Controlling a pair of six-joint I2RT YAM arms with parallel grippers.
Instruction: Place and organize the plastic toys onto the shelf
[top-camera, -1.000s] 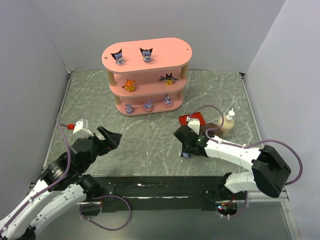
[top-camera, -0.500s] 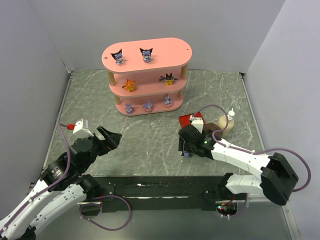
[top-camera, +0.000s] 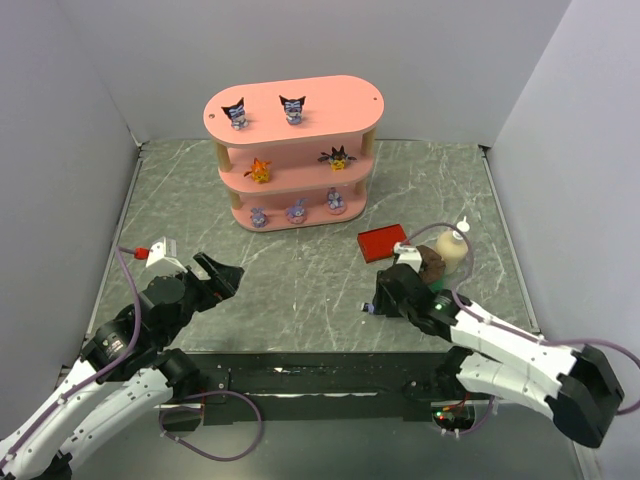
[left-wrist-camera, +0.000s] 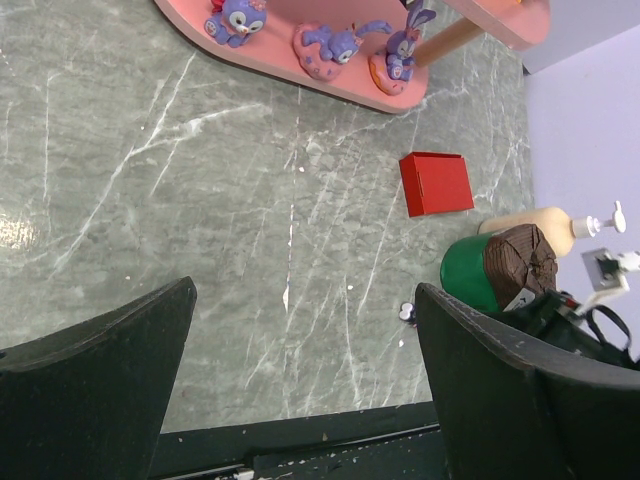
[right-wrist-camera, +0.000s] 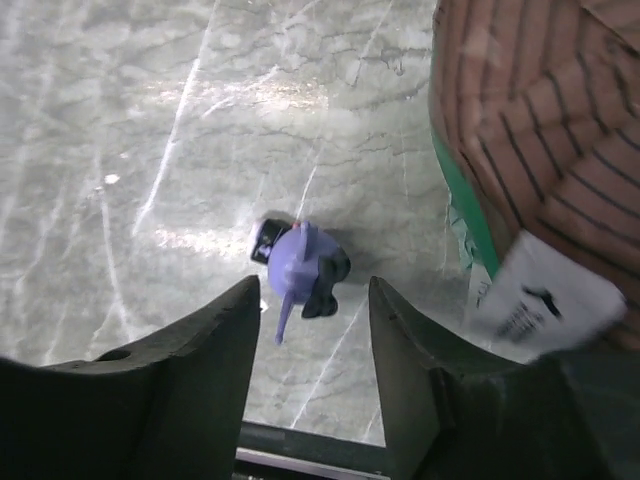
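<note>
The pink shelf (top-camera: 293, 150) stands at the back and holds several plastic toys: two dark pointed-eared ones (top-camera: 235, 112) on top, an orange one (top-camera: 260, 170) and a spiky black one (top-camera: 337, 157) on the middle tier, and three lilac-pink ones (top-camera: 297, 210) on the bottom. One more dark and purple toy (right-wrist-camera: 298, 268) lies on its side on the table (top-camera: 369, 310). My right gripper (right-wrist-camera: 315, 290) is open, its fingertips just short of this toy and not touching it. My left gripper (left-wrist-camera: 305, 295) is wide open over bare table at the near left (top-camera: 222, 275).
A flat red box (top-camera: 382, 243) lies right of the shelf. A green cylinder with a brown top (top-camera: 435, 262) and a cream pump bottle (top-camera: 455, 250) stand close beside my right arm. In the right wrist view the cylinder (right-wrist-camera: 540, 150) fills the right side. The table's near edge runs just below the fallen toy.
My right gripper has gone from shut to open, and its arm has drawn back to the right, uncovering the red box. The fallen toy stays put. The left arm has not moved.
</note>
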